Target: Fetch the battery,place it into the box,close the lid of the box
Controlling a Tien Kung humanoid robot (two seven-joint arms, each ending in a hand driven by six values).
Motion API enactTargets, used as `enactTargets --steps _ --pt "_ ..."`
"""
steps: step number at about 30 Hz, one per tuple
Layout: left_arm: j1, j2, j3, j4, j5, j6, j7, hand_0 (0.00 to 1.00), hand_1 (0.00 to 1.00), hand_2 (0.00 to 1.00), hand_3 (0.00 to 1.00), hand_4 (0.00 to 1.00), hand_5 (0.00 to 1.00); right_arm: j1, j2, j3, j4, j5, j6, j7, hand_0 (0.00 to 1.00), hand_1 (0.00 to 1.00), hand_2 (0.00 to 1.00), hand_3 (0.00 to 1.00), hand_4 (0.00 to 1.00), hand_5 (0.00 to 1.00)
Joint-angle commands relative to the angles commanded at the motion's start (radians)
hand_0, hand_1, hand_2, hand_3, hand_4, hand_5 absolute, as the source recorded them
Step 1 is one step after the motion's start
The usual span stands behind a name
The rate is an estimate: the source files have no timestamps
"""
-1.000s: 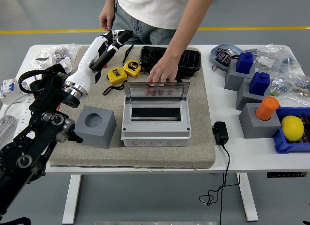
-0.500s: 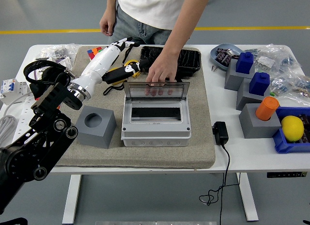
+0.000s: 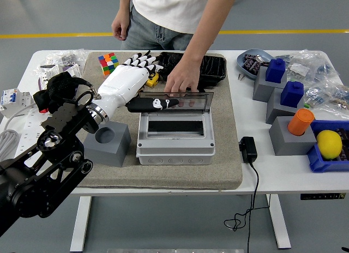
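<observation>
The grey box [image 3: 175, 139] sits mid-mat with its clear lid [image 3: 192, 102] standing up. A person's hand [image 3: 184, 80] rests on the lid's top edge from behind. My left hand [image 3: 146, 84], white with black fingertips, hovers palm-down just left of the lid. Its fingers [image 3: 139, 59] are spread and hold nothing, and the thumb lies across the lid's left end. A black tray [image 3: 212, 67] behind the box holds dark items I cannot make out. No battery is clearly visible. The right arm is out of view.
A grey cube with a round hole [image 3: 108, 142] stands left of the box. A Rubik's cube [image 3: 109, 62] and a yellow tape measure [image 3: 152, 78] lie behind my hand. Right of the mat are a black adapter [image 3: 248, 149], grey and blue blocks [image 3: 275, 78], an orange cylinder [image 3: 300, 122] and a lemon [image 3: 329, 144].
My left arm swung right and nearer, from the mat's far left corner to beside the lid. The hand turned palm-down with fingers spread. The person's hand stayed on the lid.
</observation>
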Motion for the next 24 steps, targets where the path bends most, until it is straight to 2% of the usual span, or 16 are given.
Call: enactTargets --steps 12,24 --pt "0.023 0.014 0.051 -0.065 0.000 -0.009 0.009 0.998 0.998 0.998 0.791 0.998 0.998 -0.002 -0.002 -0.006 -0.001 0.005 0.002 0.001 0.671 0.572 0.574 0.633 0.998 0.998" --pt "0.027 0.022 0.089 -0.084 0.000 -0.015 0.013 0.998 0.998 0.998 0.782 0.998 0.998 -0.002 -0.003 -0.007 -0.001 0.006 0.002 0.001 0.671 0.573 0.574 0.633 0.998 0.998"
